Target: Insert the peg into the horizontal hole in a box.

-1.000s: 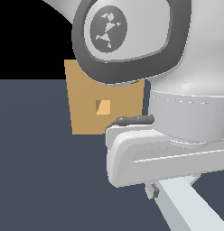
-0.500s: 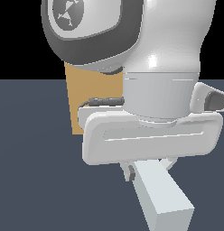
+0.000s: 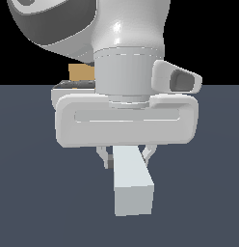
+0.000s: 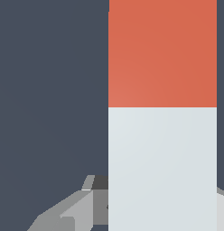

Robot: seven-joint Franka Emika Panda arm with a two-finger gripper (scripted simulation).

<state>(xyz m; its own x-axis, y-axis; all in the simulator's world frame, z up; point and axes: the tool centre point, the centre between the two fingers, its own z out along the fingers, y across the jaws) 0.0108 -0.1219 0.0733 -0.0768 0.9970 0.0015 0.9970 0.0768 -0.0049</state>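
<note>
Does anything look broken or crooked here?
Nothing looks broken or crooked. The claw has its fingers on either side of the peg, which looks whole: pale with a red-orange end in the wrist view. The arm hides most of the box, so its hole cannot be checked.

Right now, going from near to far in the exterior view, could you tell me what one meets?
The peg's pale end → the gripper over the peg, its fingers either side → the box, only a tan corner showing behind the arm.
</note>
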